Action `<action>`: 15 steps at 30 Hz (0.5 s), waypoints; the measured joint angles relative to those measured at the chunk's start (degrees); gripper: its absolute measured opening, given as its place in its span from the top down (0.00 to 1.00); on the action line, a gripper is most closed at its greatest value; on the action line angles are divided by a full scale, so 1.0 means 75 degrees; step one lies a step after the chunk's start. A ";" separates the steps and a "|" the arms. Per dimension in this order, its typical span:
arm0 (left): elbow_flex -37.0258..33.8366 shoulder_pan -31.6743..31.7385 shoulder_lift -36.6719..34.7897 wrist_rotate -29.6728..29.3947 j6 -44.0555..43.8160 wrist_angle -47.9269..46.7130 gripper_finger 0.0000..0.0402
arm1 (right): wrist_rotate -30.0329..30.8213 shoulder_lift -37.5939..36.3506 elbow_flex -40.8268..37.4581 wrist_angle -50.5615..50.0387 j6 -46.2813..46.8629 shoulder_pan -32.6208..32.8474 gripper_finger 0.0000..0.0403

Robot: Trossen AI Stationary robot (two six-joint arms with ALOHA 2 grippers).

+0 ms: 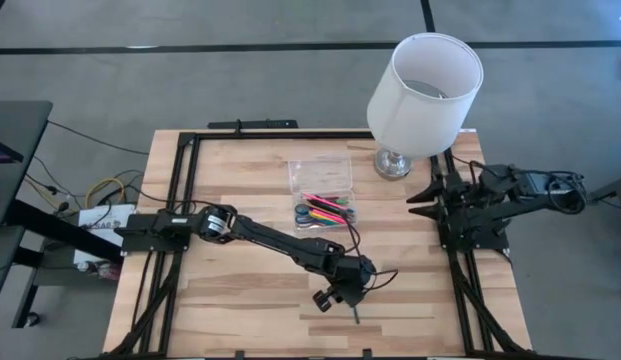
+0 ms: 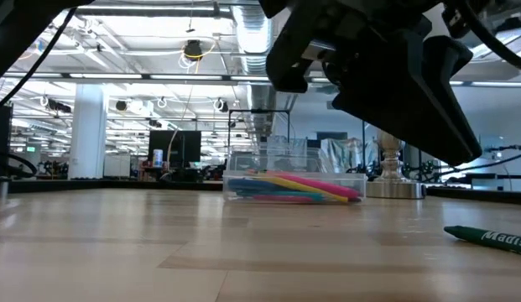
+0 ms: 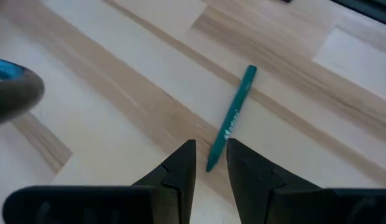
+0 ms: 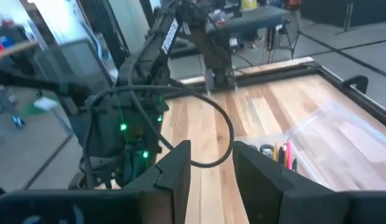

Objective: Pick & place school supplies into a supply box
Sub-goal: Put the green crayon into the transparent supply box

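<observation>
A green pen [image 3: 233, 115] lies flat on the wooden table near its near edge [image 1: 357, 313], and shows at the right of the low view [image 2: 488, 237]. My left gripper [image 3: 210, 155] hangs open above it [image 1: 340, 295], a finger on either side of the pen's pointed end, touching nothing. The clear supply box [image 1: 323, 192] sits mid-table with its lid laid open toward the far edge. It holds pink, yellow, green and other pens plus blue-handled scissors [image 2: 294, 186]. My right gripper [image 4: 211, 163] waits open at the table's right edge [image 1: 430, 198].
A white lampshade on a chrome base [image 1: 422, 90] stands at the far right of the table, just beyond my right arm. A black frame [image 1: 185, 160] runs along the table's left, far and right edges. Bare wood [image 1: 230, 300] lies left of the pen.
</observation>
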 joint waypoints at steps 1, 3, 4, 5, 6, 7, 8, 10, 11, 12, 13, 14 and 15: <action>-0.0005 -0.0013 0.0000 0.0007 0.0063 -0.0003 0.79 | 0.0028 -0.0129 -0.0161 0.0148 0.0057 0.0011 0.72; -0.0005 -0.0026 0.0000 0.0011 0.0090 0.0022 0.79 | 0.0039 -0.0340 -0.0547 0.0516 0.0204 0.0012 0.72; -0.0005 -0.0026 0.0000 0.0023 0.0106 0.0049 0.79 | 0.0041 -0.0418 -0.0722 0.0643 0.0259 0.0012 0.72; -0.0005 -0.0026 0.0000 0.0053 0.0164 0.0059 0.79 | 0.0044 -0.0489 -0.0875 0.0773 0.0316 0.0012 0.72; -0.0005 -0.0026 0.0059 0.0126 0.0260 0.0138 0.79 | 0.0044 -0.0559 -0.1014 0.0911 0.0375 0.0012 0.72; 0.0006 -0.0035 0.0137 0.0209 0.0314 0.0336 0.79 | 0.0044 -0.0618 -0.1121 0.0994 0.0404 0.0012 0.72; 0.0005 -0.0054 0.0187 0.0212 0.0324 0.0378 0.79 | 0.0044 -0.0662 -0.1184 0.0996 0.0440 0.0012 0.72; -0.0006 -0.0102 0.0394 0.0190 0.0378 0.0464 0.79 | 0.0044 -0.0657 -0.1265 0.0989 0.0562 0.0012 0.72; 0.0041 -0.0151 0.0498 0.0082 0.0460 0.0585 0.79 | 0.0044 -0.0652 -0.1278 0.0987 0.0597 0.0012 0.72; 0.0047 -0.0204 0.0536 -0.0007 0.0503 0.0547 0.79 | 0.0044 -0.0669 -0.1281 0.0931 0.0600 0.0026 0.72; 0.0047 -0.0244 0.0583 0.0003 0.0523 0.0589 0.79 | 0.0042 -0.0674 -0.1284 0.0937 0.0603 0.0032 0.72; 0.0069 -0.0281 0.0638 0.0008 0.0532 0.0893 0.79 | 0.0042 -0.0692 -0.1281 0.0967 0.0603 0.0051 0.72; 0.0079 -0.0311 0.0657 0.0002 0.0558 0.1020 0.79 | 0.0044 -0.0727 -0.1281 0.0975 0.0603 0.0076 0.72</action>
